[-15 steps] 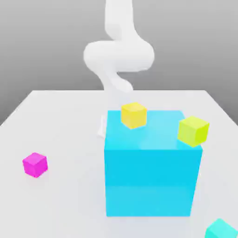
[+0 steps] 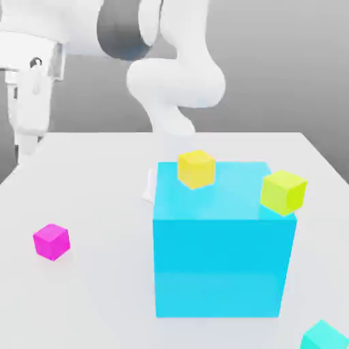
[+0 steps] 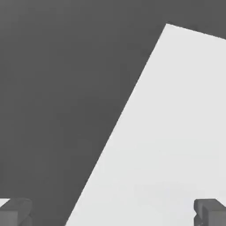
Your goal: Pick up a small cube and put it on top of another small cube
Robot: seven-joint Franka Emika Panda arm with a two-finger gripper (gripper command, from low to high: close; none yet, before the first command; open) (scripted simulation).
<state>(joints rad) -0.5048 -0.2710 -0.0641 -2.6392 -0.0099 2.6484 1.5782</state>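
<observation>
You are looking at the white table [image 2: 95, 300] with the arm [image 2: 177, 75] rising at the top centre of the exterior view and reaching over to the upper left of the frame. Your gripper [image 2: 26, 146] is hanging there above the table's far left edge, pointing down, well apart from every block. In the hand view its two fingertips [image 3: 211, 211] are standing as wide apart as they go, with nothing between them but the table edge and the dark floor.

The small pink cube [image 2: 51, 241] is sitting alone on the table at the left of the frame, below your gripper. The big cyan block [image 2: 221, 266] is filling the centre, with the golden-yellow cube [image 2: 196, 168] on its top near the rear edge and the lime-yellow cube [image 2: 283, 191] by its upper right corner. A turquoise block [image 2: 326, 337] is showing at the bottom right corner.
</observation>
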